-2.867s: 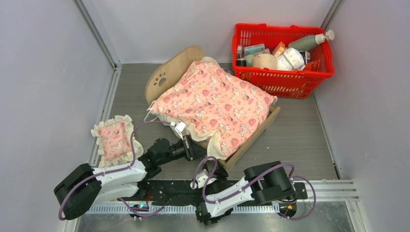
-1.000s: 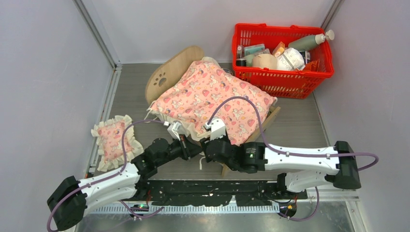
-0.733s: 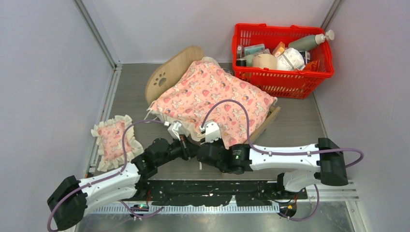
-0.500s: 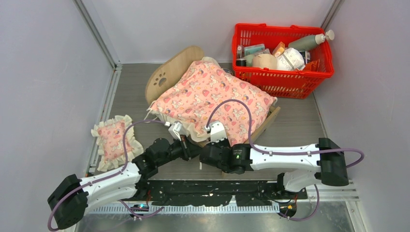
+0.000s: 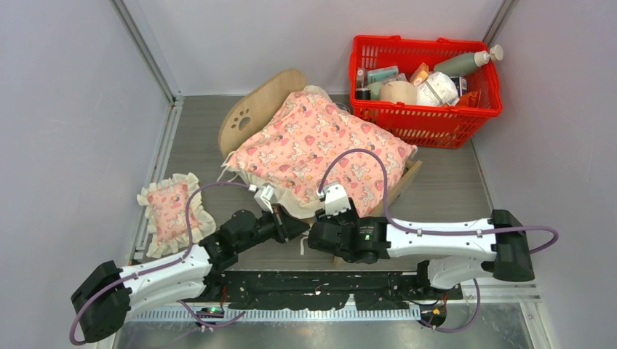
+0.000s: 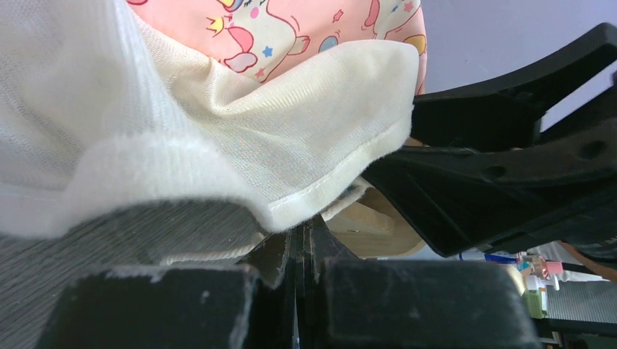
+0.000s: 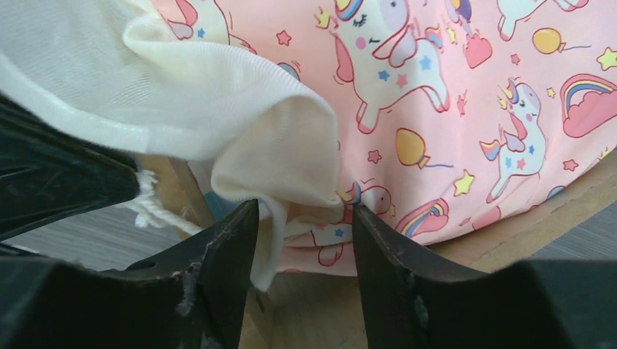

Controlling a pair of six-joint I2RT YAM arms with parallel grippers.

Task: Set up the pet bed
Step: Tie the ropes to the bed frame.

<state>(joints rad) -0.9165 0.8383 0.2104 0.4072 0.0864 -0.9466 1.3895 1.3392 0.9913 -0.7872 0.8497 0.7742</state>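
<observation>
**A:** Where does the pet bed (image 5: 263,100) lie from the two grippers?

**B:** Just beyond them, on the far side. It sits mid-table on a slant, its long axis running from the arched headboard (image 5: 247,120) at the far left to the foot at the near right. The red basket (image 5: 426,120) is just beside it on the far right. The pink unicorn blanket (image 5: 320,149) covers nearly all of it. Both grippers are at the near long side, down toward the foot.

**A:** Which arm is nearer?

**B:** There is little in it. The left gripper (image 6: 302,234) sits a touch further left along that edge, the right gripper (image 7: 304,212) just beside it toward the foot. They nearly touch.

**A:** And the jaws?

**B:** The left ones are pressed together. The hem of the cream frill (image 6: 320,138) droops right onto their tips, but I cannot tell whether any cloth is pinched. The right ones stand partly apart with a fold of the frill hanging between them, not clamped. Past that fold shows the wooden side rail (image 7: 560,207).

**A:** So what does the next move turn on?

**B:** My guess is the hem. It hangs over the near side, so any tug has to follow the bed's slant, either toward the foot or up and back toward the headboard. Pulling straight to the near edge would likely drag the blanket off. The frilled pillow (image 5: 171,207) lies well apart at the near left, closer to the left arm.
</observation>
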